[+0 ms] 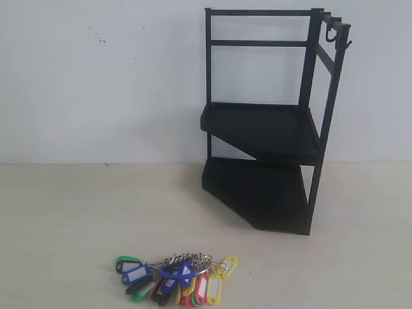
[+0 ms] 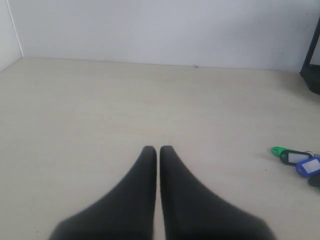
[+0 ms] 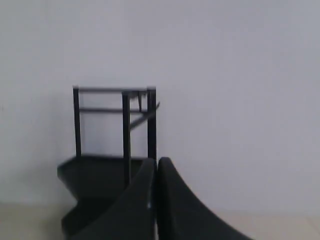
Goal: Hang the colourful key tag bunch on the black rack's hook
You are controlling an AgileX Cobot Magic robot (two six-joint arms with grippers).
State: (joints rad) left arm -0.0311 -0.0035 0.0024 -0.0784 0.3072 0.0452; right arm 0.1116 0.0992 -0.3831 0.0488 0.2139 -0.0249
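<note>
Against a plain white wall (image 1: pixel 96 77), the black rack (image 1: pixel 257 125) stands upright on a pale surface (image 1: pixel 77 212) in the exterior view, its two angular shelves stacked one above the other. The hook (image 1: pixel 348 44) juts from the top of the front corner post and carries nothing. The colourful key tag bunch (image 1: pixel 177 278) lies flat near the front edge of the surface, well apart from the rack, with blue, green, yellow, red and black tags fanned out below a knot of metal rings.

From the left wrist view, the left tool (image 2: pixel 157 148) shows its two dark fingers pressed together, with only a hairline seam between them and nothing held. Bare surface (image 2: pixel 100 110) stretches beyond the tips to the wall. At the frame's edge, a few tags of the bunch (image 2: pixel 300 160) rest on the surface, green, black and blue, clear of the tool. A corner of the rack (image 2: pixel 314 80) shows farther back.

From the right wrist view, the right tool (image 3: pixel 156 160) is likewise pressed together and holds nothing. The rack (image 3: pixel 95 175) rises beyond it against the wall, its upper frame and shelves soft with blur. A small prong at the top of the nearest post appears to be the hook (image 3: pixel 157 106), though the picture is too soft to be sure.
</note>
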